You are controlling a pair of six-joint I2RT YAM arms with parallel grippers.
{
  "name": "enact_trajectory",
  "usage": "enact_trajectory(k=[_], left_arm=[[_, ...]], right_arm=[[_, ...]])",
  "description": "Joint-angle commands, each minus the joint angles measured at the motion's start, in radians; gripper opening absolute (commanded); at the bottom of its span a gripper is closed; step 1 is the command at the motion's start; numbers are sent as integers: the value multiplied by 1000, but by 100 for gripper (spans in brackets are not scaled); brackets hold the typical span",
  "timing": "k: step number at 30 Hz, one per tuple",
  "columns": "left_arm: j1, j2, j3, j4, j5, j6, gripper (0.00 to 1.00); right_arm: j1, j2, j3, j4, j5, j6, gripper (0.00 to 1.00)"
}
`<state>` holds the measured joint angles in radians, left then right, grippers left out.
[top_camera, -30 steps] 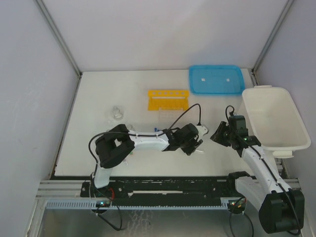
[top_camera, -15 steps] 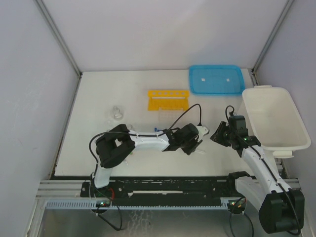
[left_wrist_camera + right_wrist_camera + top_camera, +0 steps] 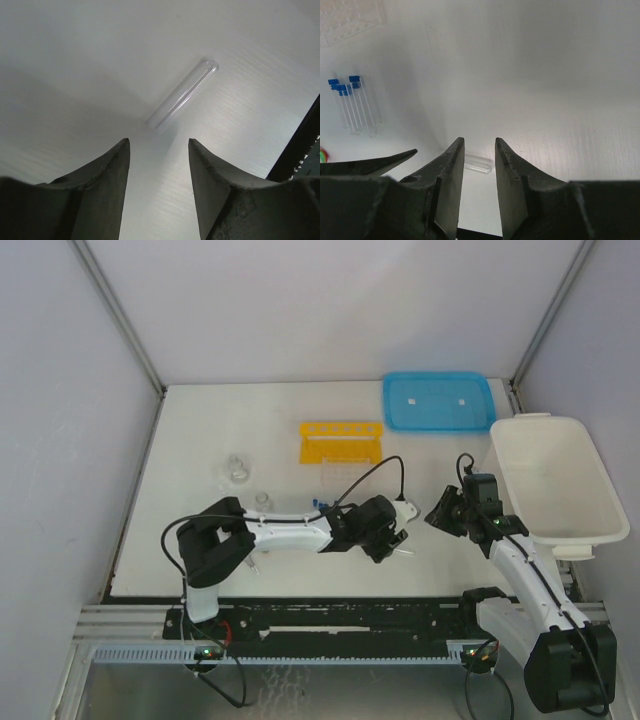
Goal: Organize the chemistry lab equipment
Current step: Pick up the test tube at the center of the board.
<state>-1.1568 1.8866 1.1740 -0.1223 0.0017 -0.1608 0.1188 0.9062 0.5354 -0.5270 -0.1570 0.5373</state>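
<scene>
Since a second ago my left arm's elbow has swung down and left, and the left gripper [image 3: 393, 537] has slid slightly toward me; the right arm has not moved. The left jaws now stand partly open with nothing between them. Through the left wrist camera I see a bare clear glass tube [image 3: 183, 94] lying flat on the white table [image 3: 200, 430], just ahead of the fingertips [image 3: 122, 150] and apart from them. The right gripper [image 3: 479, 150] hangs with its jaws narrowly parted and empty, aimed at the same patch of table.

Four blue-capped tubes [image 3: 352, 102] lie side by side farther off in the right wrist view. The yellow tube rack [image 3: 341, 441] stands mid-table, and small glass vessels [image 3: 237, 468] sit to the left.

My worry is the tube: it lies at an angle to the jaws, so closing without squaring up could nudge it and roll it toward the near edge. The two grippers are also close enough to collide.
</scene>
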Motion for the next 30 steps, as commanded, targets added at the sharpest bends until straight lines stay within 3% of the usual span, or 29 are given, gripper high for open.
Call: enact_trajectory(k=[1,12,23,30], left_arm=[[-8,-81,-16,16,-31,85,56],[-15,-12,64,38,29,339,57],[15,20,98,61,246,483,56],[41,91,199,-64,335,536,53]], right_arm=[[-3,-4,1,37,-21,-18,31],[-29,0,1,60,-94,-6,31],[-96,1,11,58,-157,-22,31],[-112,12,23,60,-181,-23,31]])
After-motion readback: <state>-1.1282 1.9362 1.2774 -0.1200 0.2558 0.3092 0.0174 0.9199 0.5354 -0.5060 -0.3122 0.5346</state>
